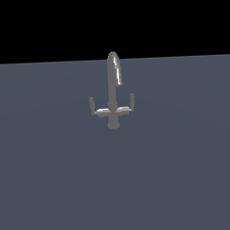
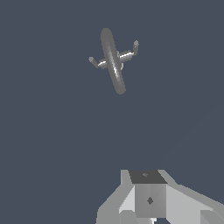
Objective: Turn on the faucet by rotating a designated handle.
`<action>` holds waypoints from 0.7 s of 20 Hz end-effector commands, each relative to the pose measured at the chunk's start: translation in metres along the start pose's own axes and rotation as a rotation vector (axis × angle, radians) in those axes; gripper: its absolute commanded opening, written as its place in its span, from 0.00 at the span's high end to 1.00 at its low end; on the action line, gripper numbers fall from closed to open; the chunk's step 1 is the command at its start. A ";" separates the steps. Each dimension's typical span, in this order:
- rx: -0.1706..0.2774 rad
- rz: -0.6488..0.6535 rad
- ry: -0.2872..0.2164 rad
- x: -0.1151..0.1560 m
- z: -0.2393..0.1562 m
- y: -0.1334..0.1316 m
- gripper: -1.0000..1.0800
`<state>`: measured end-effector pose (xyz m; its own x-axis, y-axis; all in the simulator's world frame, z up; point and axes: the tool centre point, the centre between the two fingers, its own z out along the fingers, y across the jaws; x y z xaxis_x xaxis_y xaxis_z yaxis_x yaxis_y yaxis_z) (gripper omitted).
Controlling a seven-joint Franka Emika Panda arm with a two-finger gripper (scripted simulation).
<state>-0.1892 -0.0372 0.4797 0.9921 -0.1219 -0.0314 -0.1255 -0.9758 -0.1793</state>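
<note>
The faucet [image 1: 112, 95] is a small grey metal tap with a tall arched spout. It stands upright on the flat grey surface [image 1: 53, 176] in the middle of the exterior view. The handle [image 1: 129, 105] is its arm on the exterior view's right, a thin L-shaped lever with an upturned tip. A mirror-image arm [image 1: 95, 108] sticks out on the other side. The wrist view shows the faucet [image 2: 113, 61] from above, with the handle [image 2: 130, 53] beside the spout. My gripper [image 2: 146, 176] is well away from the faucet and touches nothing. Its fingers look pressed together and empty. The arm does not show in the exterior view.
The flat grey surface [image 2: 52, 140] runs all around the faucet. A black background lies behind its far edge in the exterior view.
</note>
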 end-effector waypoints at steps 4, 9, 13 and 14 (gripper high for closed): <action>0.089 0.044 -0.049 0.035 0.015 0.012 1.00; 0.171 0.082 -0.093 0.066 0.030 0.022 1.00; 0.235 0.111 -0.128 0.089 0.044 0.029 1.00; 0.251 0.118 -0.136 0.095 0.048 0.031 1.00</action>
<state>-0.1081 -0.0676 0.4305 0.9661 -0.1856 -0.1795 -0.2425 -0.8913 -0.3831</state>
